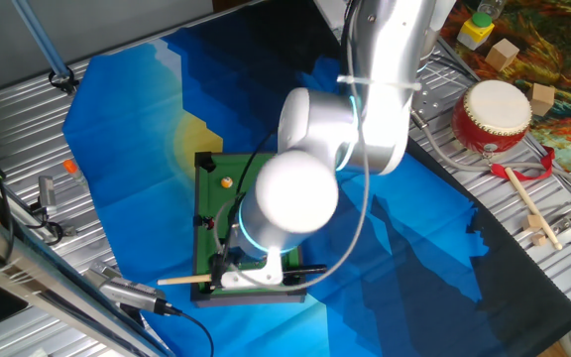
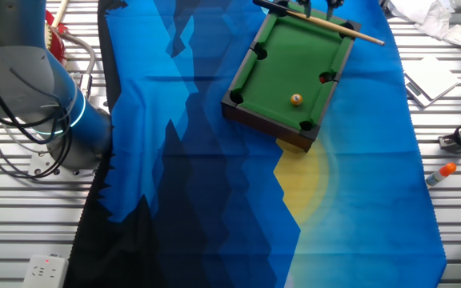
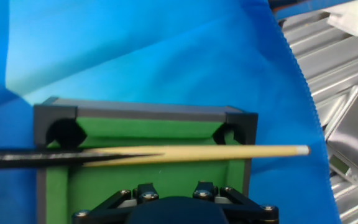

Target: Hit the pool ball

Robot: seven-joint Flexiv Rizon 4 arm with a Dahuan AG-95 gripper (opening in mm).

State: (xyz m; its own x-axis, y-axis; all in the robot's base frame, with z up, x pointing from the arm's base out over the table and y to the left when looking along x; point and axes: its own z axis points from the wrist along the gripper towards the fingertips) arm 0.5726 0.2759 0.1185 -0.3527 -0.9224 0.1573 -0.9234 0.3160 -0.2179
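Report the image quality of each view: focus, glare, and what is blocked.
One fixed view: the white robot arm hides much of the green toy pool table; the tiny orange pool ball stays sharp. The other fixed view: evenly lit, crisp, ball clear. Hand view: soft focus; the wooden cue stick is blurred.

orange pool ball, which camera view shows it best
The other fixed view: the small glossy orange pool ball lies unobstructed on the green felt of the toy pool table. One fixed view shows it tiny beside the arm. The hand view misses it.
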